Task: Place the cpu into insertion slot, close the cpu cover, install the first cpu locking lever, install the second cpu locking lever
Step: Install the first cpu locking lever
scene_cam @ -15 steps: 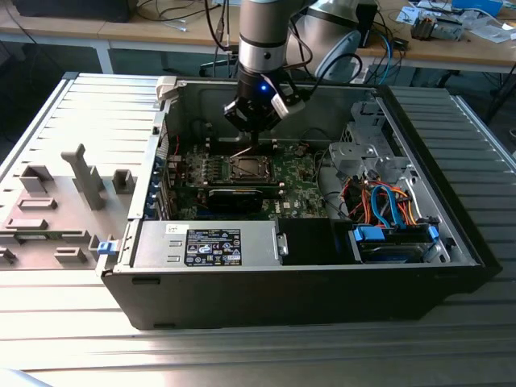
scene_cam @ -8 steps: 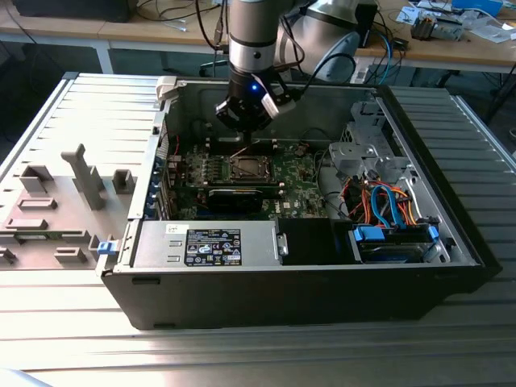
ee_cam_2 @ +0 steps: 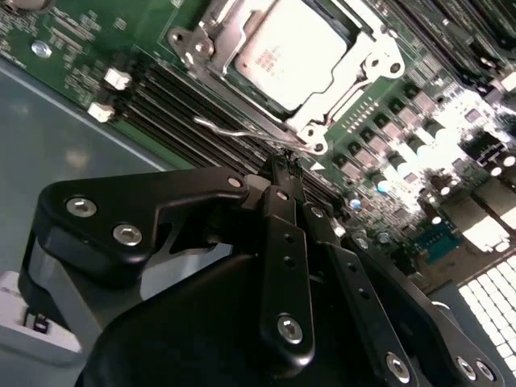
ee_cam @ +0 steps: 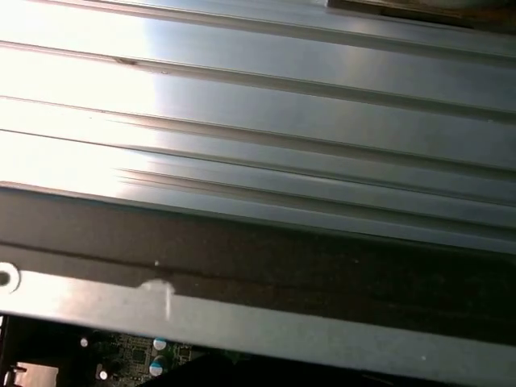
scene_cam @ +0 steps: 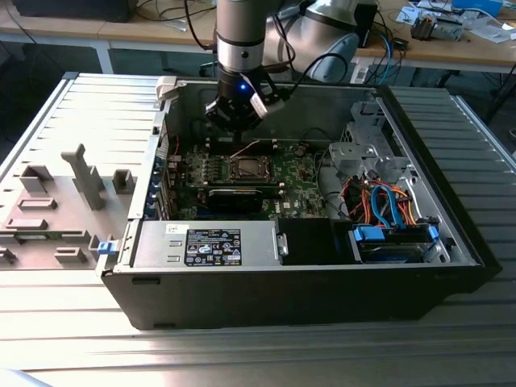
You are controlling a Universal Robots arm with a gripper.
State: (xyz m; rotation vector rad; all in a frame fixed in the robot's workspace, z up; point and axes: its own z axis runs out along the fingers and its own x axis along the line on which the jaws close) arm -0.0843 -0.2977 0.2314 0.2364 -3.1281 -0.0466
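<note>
Ribbed metal tabotop is wrong word, so: ribbed metal tabletop (scene_cam: 258,355) carries the open computer case (scene_cam: 451,242), lying on its side. A grey plastic fixture panel (scene_cam: 56,201) lies just beside it on the exterior view's left.

Inside the case: green motherboard (scene_cam: 294,181) on the floor of the case, the black-labelled power supply box (scene_cam: 214,246) along the near wall, the drive bay with orange and blue cables (scene_cam: 387,205) on the exterior view's right.

My arm (scene_cam: 240,32) comes down from above into the case; my fingers (scene_cam: 235,113) hang over the far edge of the board, just behind the socket.

The insertion slot (scene_cam: 246,168) sits mid-board. In the second wrist view the cpu (ee_cam_2: 294,52) lies flat in it, silver top up. The cpu cover (ee_cam_2: 367,76) is down around the cpu, framing it; the chip shows through the square opening.

One thin wire locking lever (ee_cam_2: 242,131) runs along the cover's edge nearest me, over the black memory slots (ee_cam_2: 169,101). My fingers (ee_cam_2: 282,165) are together, tips right at the lever near the cover's corner. Cannot tell whether they pinch the wire or just touch it.

In the first wrist view: ribbed tabletop (ee_cam: 258,121), the case's dark rim (ee_cam: 258,258), a sliver of board (ee_cam: 133,355).
</note>
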